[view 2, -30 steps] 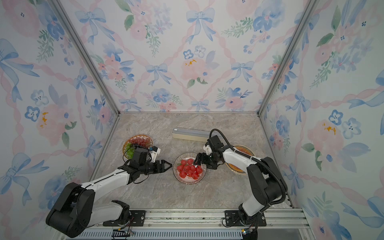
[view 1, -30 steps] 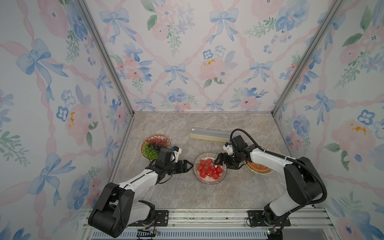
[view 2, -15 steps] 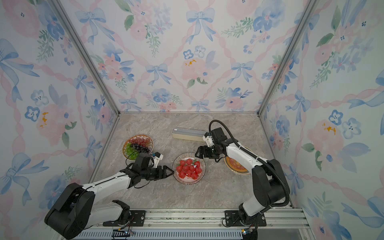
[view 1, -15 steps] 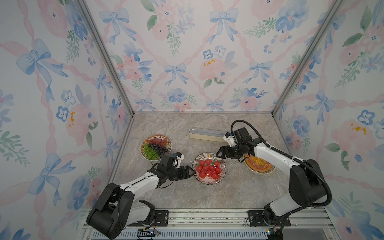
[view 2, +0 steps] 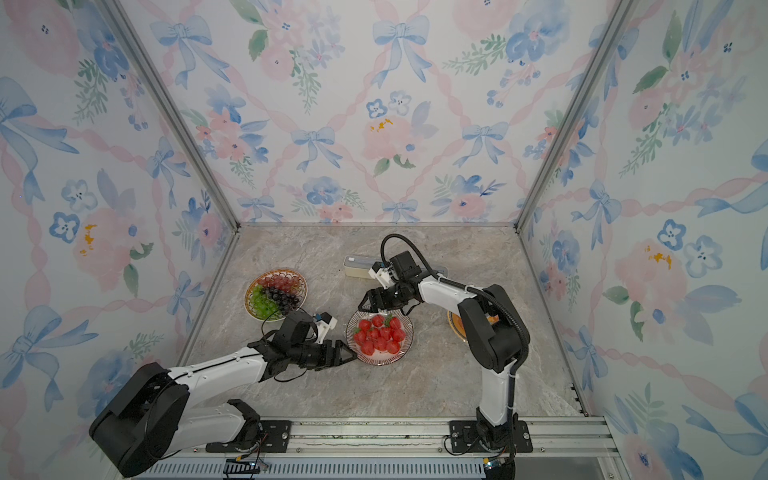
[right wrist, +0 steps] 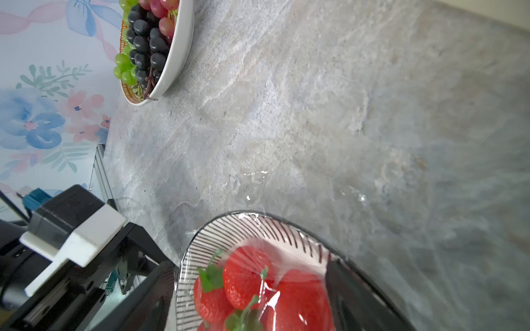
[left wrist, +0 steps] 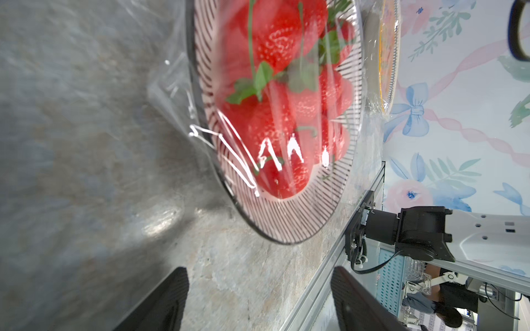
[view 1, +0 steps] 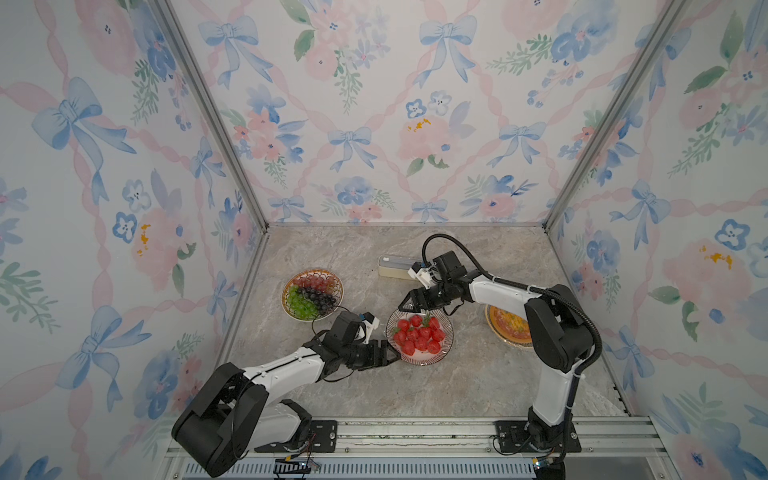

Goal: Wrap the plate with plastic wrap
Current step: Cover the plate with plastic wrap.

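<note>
Toward the bench's front edge, mid-width: plate (view 1: 449, 340) of strawberries (view 1: 417, 336), plastic wrap (left wrist: 175, 88) already stretched over, loose skirt crumpled beside the rim, probably still to tuck. Left gripper (view 1: 392, 353) at left rim, right gripper (view 1: 408, 304) at far rim, both spread, empty.

Quick count: three round plates, namely a black-striped strawberry plate (view 1: 424, 360), a grape plate (view 1: 316, 272) and an orange-patterned plate (view 1: 492, 328). One long cream plastic wrap box (view 1: 392, 266).
</note>
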You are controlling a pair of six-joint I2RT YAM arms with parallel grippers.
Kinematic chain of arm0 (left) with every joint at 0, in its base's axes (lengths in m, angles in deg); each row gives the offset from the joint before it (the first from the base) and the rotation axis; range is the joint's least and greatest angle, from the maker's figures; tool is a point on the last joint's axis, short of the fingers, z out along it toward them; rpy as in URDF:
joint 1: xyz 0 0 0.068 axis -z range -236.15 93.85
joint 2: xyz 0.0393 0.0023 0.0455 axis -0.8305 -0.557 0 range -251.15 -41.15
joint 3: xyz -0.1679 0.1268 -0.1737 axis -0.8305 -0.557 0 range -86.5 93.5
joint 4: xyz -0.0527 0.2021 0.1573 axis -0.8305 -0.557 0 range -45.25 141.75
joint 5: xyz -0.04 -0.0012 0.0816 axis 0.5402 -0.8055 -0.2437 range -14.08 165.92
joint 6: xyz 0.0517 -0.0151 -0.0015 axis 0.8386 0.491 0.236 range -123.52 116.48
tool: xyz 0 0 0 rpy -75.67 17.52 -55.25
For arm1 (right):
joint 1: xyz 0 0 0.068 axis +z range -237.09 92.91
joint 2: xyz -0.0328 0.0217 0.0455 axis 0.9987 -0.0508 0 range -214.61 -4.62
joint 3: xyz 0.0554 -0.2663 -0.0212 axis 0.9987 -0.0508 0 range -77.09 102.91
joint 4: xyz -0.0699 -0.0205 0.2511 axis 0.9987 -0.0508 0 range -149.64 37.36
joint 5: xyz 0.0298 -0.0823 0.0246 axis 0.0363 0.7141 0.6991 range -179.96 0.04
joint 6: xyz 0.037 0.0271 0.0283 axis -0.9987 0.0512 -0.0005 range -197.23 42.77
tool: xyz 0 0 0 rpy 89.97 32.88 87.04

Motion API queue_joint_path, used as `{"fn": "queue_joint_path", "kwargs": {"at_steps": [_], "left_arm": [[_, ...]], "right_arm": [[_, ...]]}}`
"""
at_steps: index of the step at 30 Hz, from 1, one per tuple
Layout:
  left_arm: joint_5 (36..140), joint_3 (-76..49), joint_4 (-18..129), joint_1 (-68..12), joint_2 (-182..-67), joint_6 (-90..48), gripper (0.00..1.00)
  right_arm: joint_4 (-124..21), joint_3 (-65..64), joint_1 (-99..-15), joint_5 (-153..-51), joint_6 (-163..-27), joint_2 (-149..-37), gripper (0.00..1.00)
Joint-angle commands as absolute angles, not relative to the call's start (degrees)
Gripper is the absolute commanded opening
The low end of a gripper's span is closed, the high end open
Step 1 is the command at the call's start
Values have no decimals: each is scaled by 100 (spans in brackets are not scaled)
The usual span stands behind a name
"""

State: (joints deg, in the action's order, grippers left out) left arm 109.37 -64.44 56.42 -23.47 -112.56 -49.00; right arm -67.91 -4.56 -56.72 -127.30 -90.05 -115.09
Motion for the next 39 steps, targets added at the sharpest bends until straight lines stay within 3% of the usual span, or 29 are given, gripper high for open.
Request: {"fn": "queue_joint_path", "kwargs": {"at_steps": [1,11,17,27,39], "left_arm": [[10980,-6565,5745,-2286,-11285,-5059,81],[11277,-6503,6119,-2065,-11501,-5220,78],[11594,-6697,7201,-1884,-11745,-5778,74],[11577,-6690,7645,-1672,-12119,-5948,75],[11381,-6176,7960,-1660,-12711,-5939,76]], "right_arm": [[-6703,-481,-5771,-12802,-8853,-11656,84],[-6675,-513,-6079,-12950,-8832,-10873,82],[-6553,-200,-6020,-13128,-8748,-11392,82],[-7112,450,-5983,-13410,-8098,-12241,82],[-7823,76,-6149,-13800,-7528,-12074,79]]}}
